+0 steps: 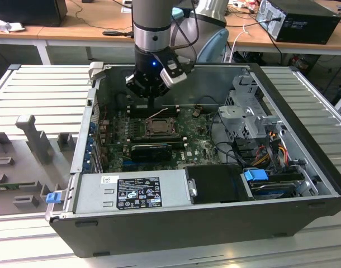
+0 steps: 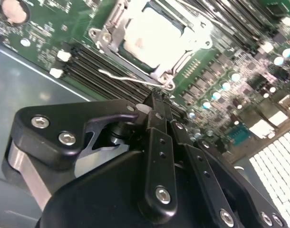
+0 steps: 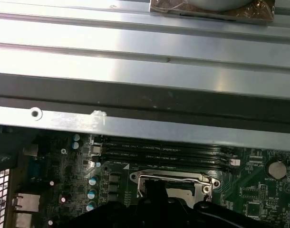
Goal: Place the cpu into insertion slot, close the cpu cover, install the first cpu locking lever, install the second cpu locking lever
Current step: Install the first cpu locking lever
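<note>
Cpu [image 2: 152,40] seated under shut cpu cover [image 2: 117,35]; gripper [image 2: 157,102] beside it.

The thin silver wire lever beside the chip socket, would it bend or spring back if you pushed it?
The thin silvery wire lever looks long and slender, so it would probably flex and spring a bit. One end seems anchored by the silvery metal cpu cover, so it likely swings rather than slides.

I see the cpu [image 2: 152,35] with a pale, smooth metal top, glaring under the light. The cpu cover [image 2: 180,59] around it looks like shiny silvery metal. My gripper [image 2: 157,102] is matt black, with bright screw heads.
</note>
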You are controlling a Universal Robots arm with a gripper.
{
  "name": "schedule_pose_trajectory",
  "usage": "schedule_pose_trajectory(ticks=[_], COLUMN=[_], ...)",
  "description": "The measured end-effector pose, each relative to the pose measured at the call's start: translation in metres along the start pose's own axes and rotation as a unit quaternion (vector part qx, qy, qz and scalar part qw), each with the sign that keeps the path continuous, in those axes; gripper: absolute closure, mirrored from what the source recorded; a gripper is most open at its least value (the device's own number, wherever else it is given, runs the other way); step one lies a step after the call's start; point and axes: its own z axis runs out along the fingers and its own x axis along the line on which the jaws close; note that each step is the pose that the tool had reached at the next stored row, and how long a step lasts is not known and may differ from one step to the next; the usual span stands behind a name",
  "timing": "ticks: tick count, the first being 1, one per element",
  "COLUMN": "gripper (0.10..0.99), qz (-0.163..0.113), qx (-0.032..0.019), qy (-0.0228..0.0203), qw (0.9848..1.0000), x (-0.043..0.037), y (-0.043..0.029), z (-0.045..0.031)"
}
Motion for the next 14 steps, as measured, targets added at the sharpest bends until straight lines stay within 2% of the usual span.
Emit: schedule_pose_trajectory(ticks=[1,2,3,4,9,14], gripper=[0.980,0.980,0.980,0.980,0.980,0.980], qz=[0.000,0.000,0.000,0.001,0.002,0.002], qx=[-0.0035,-0.0127,-0.0188,-0.0209,-0.0217,-0.0216], qy=[-0.0002,-0.0010,-0.0016,-0.0018,-0.0019,-0.0019], qw=[1.0000,0.9999,0.9998,0.9998,0.9998,0.9998], x=[-0.0026,-0.0045,-0.0061,-0.0070,-0.0170,-0.0241], y=[-0.0003,-0.0004,-0.0006,-0.0007,0.0001,0.0020], z=[0.0002,0.0008,0.0018,0.0027,0.0135,0.0212])
